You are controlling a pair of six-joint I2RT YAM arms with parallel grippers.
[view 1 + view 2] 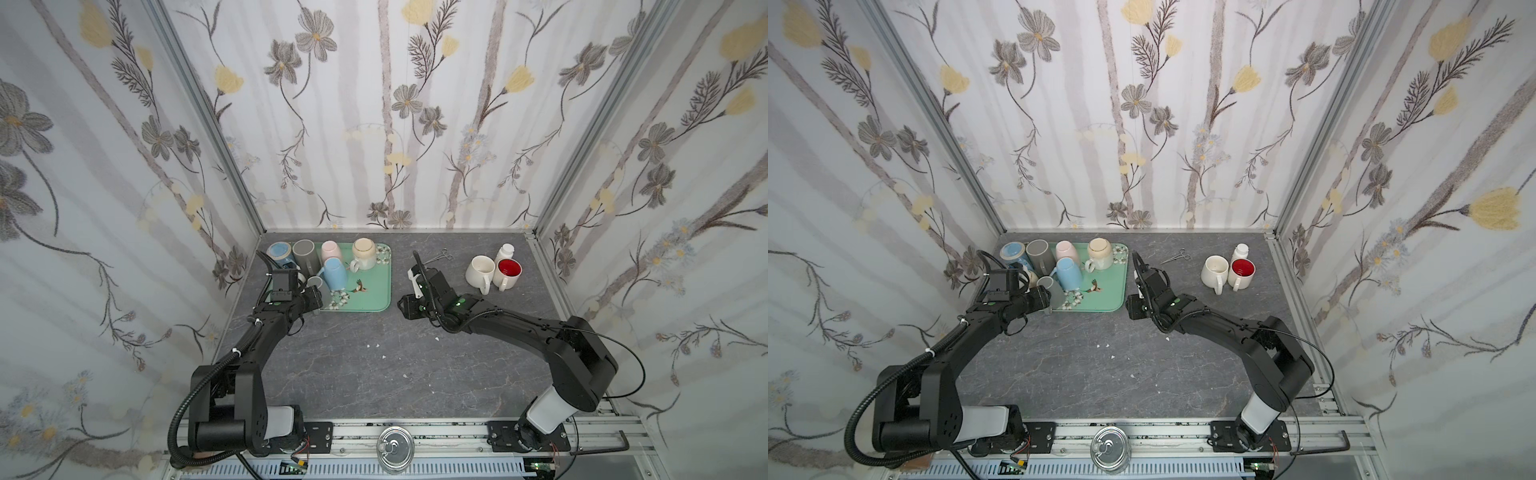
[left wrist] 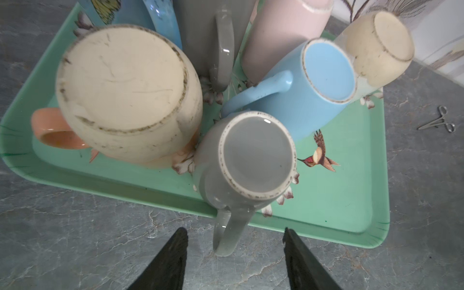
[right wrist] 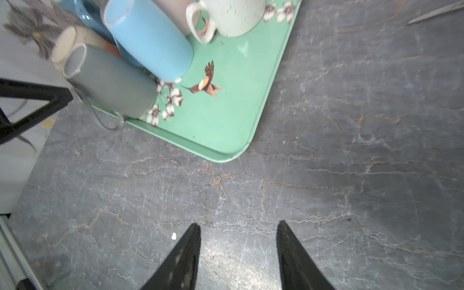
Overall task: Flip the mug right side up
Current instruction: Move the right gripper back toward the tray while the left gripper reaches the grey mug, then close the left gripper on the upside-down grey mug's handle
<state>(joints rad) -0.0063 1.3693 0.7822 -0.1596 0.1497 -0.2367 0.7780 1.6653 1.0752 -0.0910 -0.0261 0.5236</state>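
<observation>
A small grey mug point(image 2: 256, 160) stands upside down at the near edge of the green tray point(image 2: 339, 200), also seen in both top views point(image 1: 322, 289) point(image 1: 1052, 289). Its handle point(image 2: 229, 233) juts out over the tray's rim. My left gripper point(image 2: 236, 232) is open, one finger on each side of that handle and not touching it; a top view shows the left gripper point(image 1: 316, 301) at the tray's near left corner. My right gripper point(image 3: 238, 226) is open and empty above bare table, just right of the tray point(image 1: 415, 280).
Several other upside-down mugs crowd the tray: a cream one point(image 2: 125, 88), a light blue one point(image 2: 313, 82), a tall grey one and a pink one behind. At the back right stand a white mug point(image 1: 480, 270), a red-lined mug point(image 1: 508, 270) and a white bottle point(image 1: 505, 251). Forceps point(image 1: 442, 255) lie nearby.
</observation>
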